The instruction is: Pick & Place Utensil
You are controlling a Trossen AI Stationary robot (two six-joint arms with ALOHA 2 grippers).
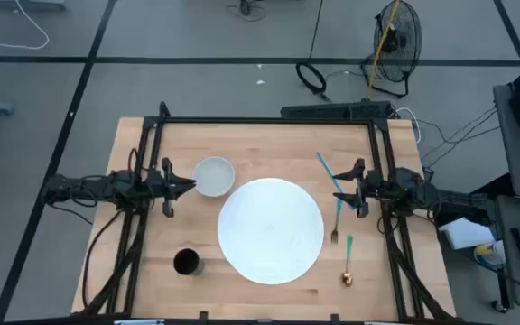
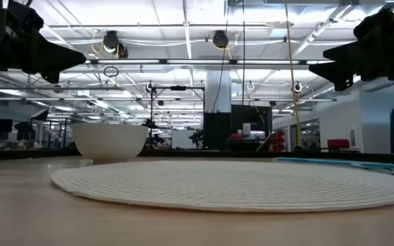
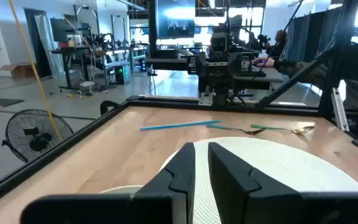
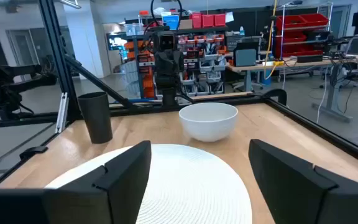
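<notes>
Right end effector (image 1: 357,188): fingers spread wide in its wrist view, holding nothing; raised above the tabletop (image 1: 152,289), just off the right edge of the mat (image 1: 271,230).

Left end effector (image 1: 186,186): fingers nearly together with only a thin gap, holding nothing; raised off the mat's left edge, beside the bowl (image 1: 213,176).

Utensils, all on the tabletop right of the mat:
- Blue straw (image 1: 327,170), nearest the far edge, at an angle.
- Fork (image 1: 336,219), green handle, just beside the mat's right edge, below the right end effector.
- Spoon (image 1: 348,264), green handle, gold head, nearest the front edge.

Other items: mat at centre, bare; bowl touching or just off its upper left; dark cup (image 1: 186,262) off its lower left.

Progress, as judged: no utensil grasped or placed. Picking, carrying and setting down all remain. Destination not evident.
</notes>
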